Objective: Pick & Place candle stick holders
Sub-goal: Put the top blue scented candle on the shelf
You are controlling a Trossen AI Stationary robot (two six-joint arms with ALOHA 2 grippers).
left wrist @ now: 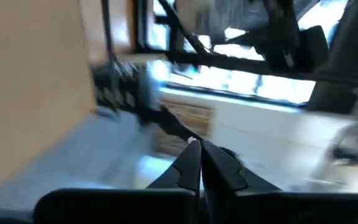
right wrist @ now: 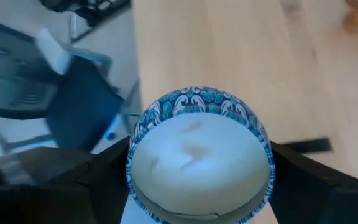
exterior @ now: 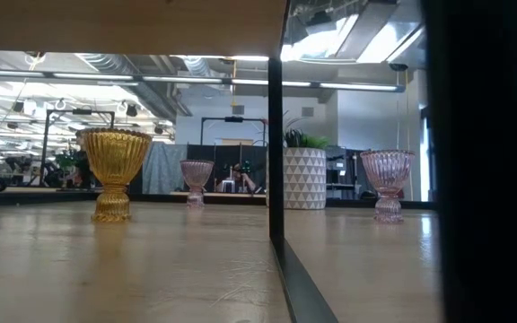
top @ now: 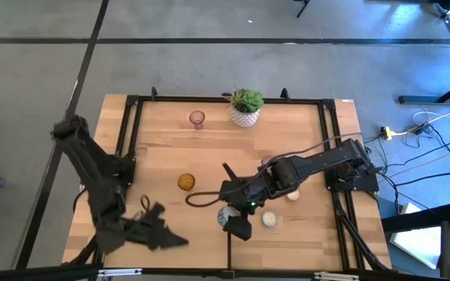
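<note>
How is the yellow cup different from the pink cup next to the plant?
The amber holder is golden; the pink holder is pale pink. In the high view, the amber holder stands mid-table, while the pink holder stands near the plant pot. Both are ribbed, footed glass and upright.

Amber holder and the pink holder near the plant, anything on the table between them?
Nothing: in the high view, only bare wood lies between the amber holder and the pink holder. The low view shows the same open stretch.

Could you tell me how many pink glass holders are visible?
2: the far pink holder beside the plant pot; the near pink holder mid-table, partly hidden by the right arm.
</note>
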